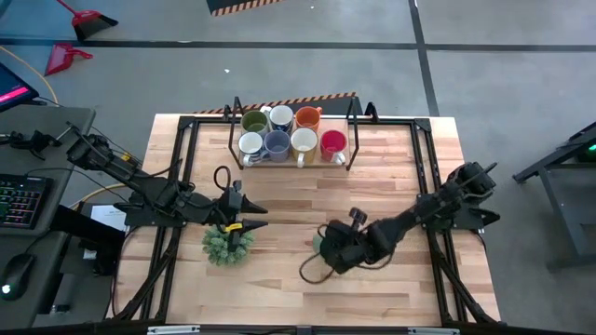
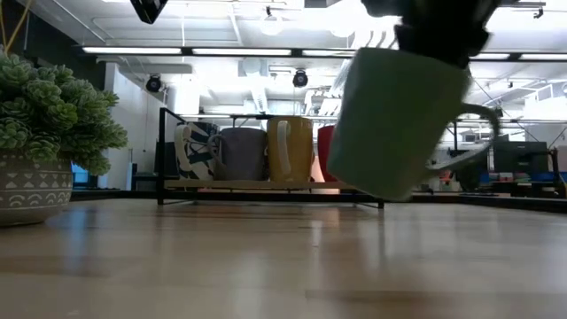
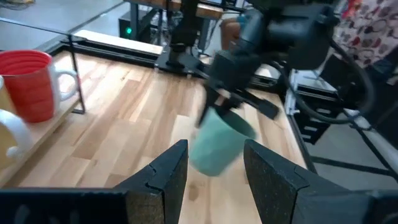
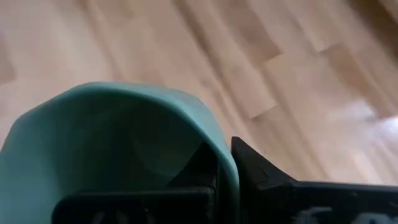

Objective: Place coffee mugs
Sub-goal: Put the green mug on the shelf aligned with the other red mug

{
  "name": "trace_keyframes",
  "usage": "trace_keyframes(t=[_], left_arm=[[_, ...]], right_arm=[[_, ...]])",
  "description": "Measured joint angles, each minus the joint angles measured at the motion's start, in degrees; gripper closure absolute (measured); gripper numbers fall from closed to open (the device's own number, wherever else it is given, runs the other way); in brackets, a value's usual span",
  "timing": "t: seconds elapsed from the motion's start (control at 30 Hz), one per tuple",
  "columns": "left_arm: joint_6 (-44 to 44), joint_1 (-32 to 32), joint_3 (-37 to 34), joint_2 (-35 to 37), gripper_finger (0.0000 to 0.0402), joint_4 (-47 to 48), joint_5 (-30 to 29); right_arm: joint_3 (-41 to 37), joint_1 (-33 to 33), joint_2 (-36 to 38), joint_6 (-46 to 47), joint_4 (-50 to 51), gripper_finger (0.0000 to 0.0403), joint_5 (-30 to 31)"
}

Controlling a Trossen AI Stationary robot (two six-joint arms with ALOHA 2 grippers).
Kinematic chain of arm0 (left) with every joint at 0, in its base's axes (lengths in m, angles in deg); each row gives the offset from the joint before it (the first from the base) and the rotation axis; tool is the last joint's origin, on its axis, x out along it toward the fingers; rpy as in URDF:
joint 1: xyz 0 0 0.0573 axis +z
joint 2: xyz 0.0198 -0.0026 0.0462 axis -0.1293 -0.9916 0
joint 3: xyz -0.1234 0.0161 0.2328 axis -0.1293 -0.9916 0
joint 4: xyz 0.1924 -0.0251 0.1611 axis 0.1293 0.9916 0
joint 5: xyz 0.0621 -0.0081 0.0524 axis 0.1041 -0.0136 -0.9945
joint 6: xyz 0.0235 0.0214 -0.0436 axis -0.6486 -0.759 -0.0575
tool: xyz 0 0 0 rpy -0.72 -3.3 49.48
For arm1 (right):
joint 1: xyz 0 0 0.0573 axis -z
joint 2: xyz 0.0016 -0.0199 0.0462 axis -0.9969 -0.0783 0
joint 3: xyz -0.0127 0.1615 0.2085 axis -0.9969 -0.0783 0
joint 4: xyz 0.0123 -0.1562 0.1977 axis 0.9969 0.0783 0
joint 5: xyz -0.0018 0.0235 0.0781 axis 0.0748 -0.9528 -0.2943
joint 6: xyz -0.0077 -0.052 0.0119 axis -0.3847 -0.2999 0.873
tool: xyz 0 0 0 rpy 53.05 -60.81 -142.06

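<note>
1. High view: right gripper [image 1: 328,244] clamps the pale green mug's [image 2: 394,124] rim, lifted and tilted at table centre.
2. Seven mugs [image 1: 291,133] fill the rack [image 1: 233,126] at twelve o'clock.
3. Left gripper [image 1: 250,217] hangs part-open and empty over the plant [image 1: 226,244] at nine o'clock.
4. No readable writing shows.

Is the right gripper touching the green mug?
Touching. In the right wrist view the right gripper pinches the green mug's rim, one finger inside and one outside; the low view shows the mug hanging tilted, clear of the table.
</note>
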Motion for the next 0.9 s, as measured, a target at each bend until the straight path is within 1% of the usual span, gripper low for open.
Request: trace_keyframes(t=[0.07, 0.2, 0.3, 0.37, 0.43, 0.47, 0.57, 0.67, 0.7, 0.8, 0.9], left_arm=[[0.0, 0.0, 0.0, 0.0, 0.0257, 0.2, 0.9], [0.0, 0.0, 0.0, 0.0, 0.0257, 1.4, 2.0], [0.0, 0.0, 0.0, 0.0, 0.0257, 1.5, 2.2], [0.0, 0.0, 0.0, 0.0, 0.0257, 2.0, 2.2], [0.0, 0.0, 0.0, 0.0, 0.0257, 2.1, 2.2], [0.0, 0.0, 0.0, 0.0, 0.0257, 2.1, 2.2], [0.0, 0.0, 0.0, 0.0, 0.0257, 2.1, 2.2], [0.0, 0.0, 0.0, 0.0, 0.0257, 2.1, 2.2], [0.0, 0.0, 0.0, 0.0, 0.0257, 2.1, 2.2], [0.0, 0.0, 0.0, 0.0, 0.0257, 2.1, 2.2], [-0.1, 0.0, 0.0, 0.0, 0.0257, 2.1, 2.2]], right_arm=[[1.2, 1.7, 0.0, 0.7, 2.4, 0.0403, -0.2], [2.5, 5.9, 0.0, 3.7, 9.9, 0.0403, -3.2], [2.6, 10.2, 0.0, 4.4, 12.0, 0.0403, -7.6], [2.6, 12.8, 0.0, 2.6, 12.3, 0.0403, -8.2], [2.7, 15.8, 0.0, 0.4, 10.3, 0.0403, -8.3], [2.7, 17.3, 0.0, -1.2, 9.6, 0.0403, -9.0], [2.7, 22.8, -0.1, -6.3, 7.5, 0.0403, -14.0], [2.7, 27.1, -0.2, -14.7, 2.3, 0.0403, -16.5], [2.7, 28.1, -0.2, -18.0, 0.7, 0.0403, -17.8], [2.7, 30.2, -0.2, -26.3, -2.7, 0.0403, -24.3], [2.7, 30.8, -0.3, -34.2, -3.0, 0.0403, -27.6]])
